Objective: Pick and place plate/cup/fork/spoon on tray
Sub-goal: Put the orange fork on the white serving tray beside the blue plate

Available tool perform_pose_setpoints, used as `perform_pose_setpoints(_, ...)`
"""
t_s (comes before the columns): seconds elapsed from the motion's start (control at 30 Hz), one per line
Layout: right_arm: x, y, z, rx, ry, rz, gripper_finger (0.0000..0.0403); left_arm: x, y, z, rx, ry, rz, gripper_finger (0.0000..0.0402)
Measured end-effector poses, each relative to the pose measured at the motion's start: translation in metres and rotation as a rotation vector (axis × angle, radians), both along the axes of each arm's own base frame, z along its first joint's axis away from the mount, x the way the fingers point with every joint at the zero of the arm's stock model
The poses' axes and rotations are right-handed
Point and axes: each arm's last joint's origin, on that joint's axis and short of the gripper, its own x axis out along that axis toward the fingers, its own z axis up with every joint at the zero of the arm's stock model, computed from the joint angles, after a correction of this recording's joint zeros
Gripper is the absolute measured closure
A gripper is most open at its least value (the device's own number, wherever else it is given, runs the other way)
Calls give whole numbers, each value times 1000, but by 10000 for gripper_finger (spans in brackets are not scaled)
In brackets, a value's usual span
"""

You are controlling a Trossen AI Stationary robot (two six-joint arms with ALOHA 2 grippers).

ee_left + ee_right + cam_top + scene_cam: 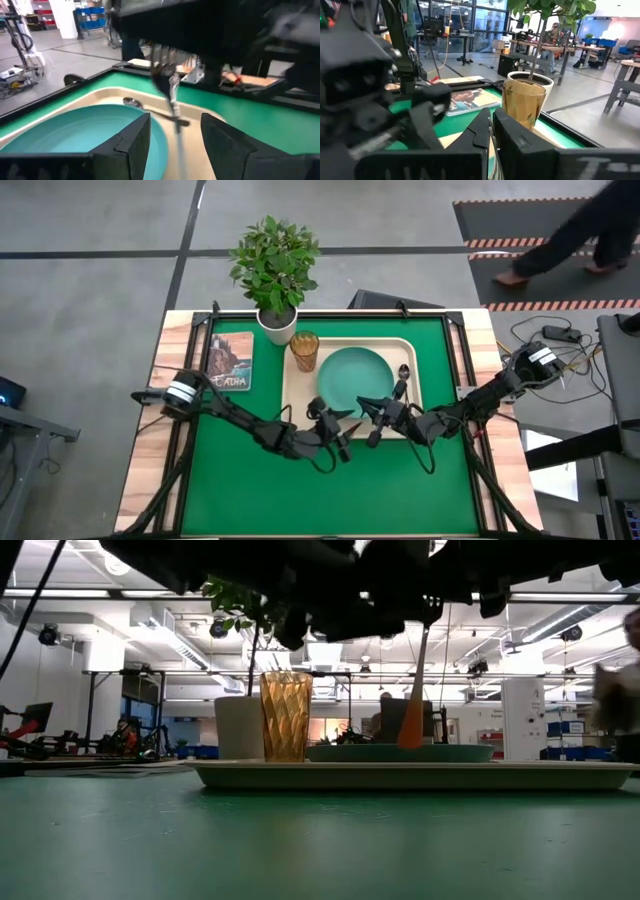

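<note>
Two grippers over tray [296, 385], fork [413, 718] upright in right jaws

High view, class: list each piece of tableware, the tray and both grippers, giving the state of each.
plate: lying flat on the tray.
cup: upright in the tray's corner.
spoon: lying on the tray beside the plate.
fork: hanging handle down over the tray.
tray: flat on the green mat.
right gripper: shut on the fork.
left gripper: open, empty.
</note>
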Motion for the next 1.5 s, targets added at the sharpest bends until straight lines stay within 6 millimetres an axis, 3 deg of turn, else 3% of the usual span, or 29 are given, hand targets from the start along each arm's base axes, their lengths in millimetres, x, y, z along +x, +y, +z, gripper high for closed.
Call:
perform_pose_setpoints(0.33,2,-5,0,89,-50,-19,395,14,5,-4,25,-2,-6,247)
perform_pose_setpoints(0.6,2,-5,1,81,-50,-17,395,13,9,-8,35,21,17,306)
perform_pose_setpoints(0.8,-2,-1,5,45,-35,-1,394,2,-7,-1,58,117,-93,332)
perform_pose_setpoints(0.93,-16,11,17,-8,-11,77,394,-9,-26,9,47,166,-264,334)
perform_pose_setpoints(1.1,-42,32,27,27,40,261,394,-24,-54,6,13,235,-439,334)
perform_pose_setpoints(1.33,-70,48,14,375,178,470,394,-25,-55,1,-222,182,-389,333)
perform_pose_setpoints(1.5,-78,66,-4,467,244,495,394,-24,-59,-6,-291,171,-383,316)
